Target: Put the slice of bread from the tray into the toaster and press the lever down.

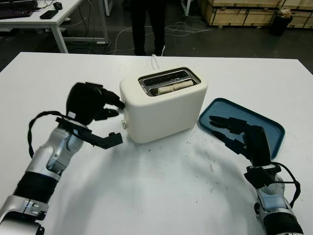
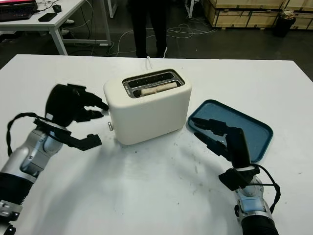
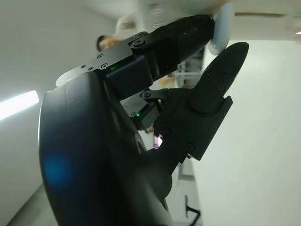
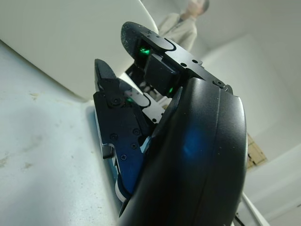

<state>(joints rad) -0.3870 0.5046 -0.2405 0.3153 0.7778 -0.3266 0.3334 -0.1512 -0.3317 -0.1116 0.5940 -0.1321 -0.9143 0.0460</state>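
Observation:
A white toaster (image 1: 164, 105) stands mid-table, and a slice of bread (image 1: 175, 87) sits in its nearer slot, its top edge showing. My left hand (image 1: 110, 115) is at the toaster's left end. Its curled fingers (image 1: 115, 102) touch the lever (image 3: 221, 28), while the thumb (image 1: 111, 139) sticks out lower down, clear of the toaster. The blue tray (image 1: 266, 125) lies to the right of the toaster with nothing on it. My right hand (image 1: 230, 129) is open and holds nothing, hovering over the tray's near left edge.
A round dial (image 1: 124, 124) sits low on the toaster's left end. The toaster's white cord (image 1: 155, 61) runs off toward the table's far edge, where a person (image 1: 146, 24) stands. A desk (image 1: 49, 19) is at the back left and wooden crates (image 1: 244, 12) at the back right.

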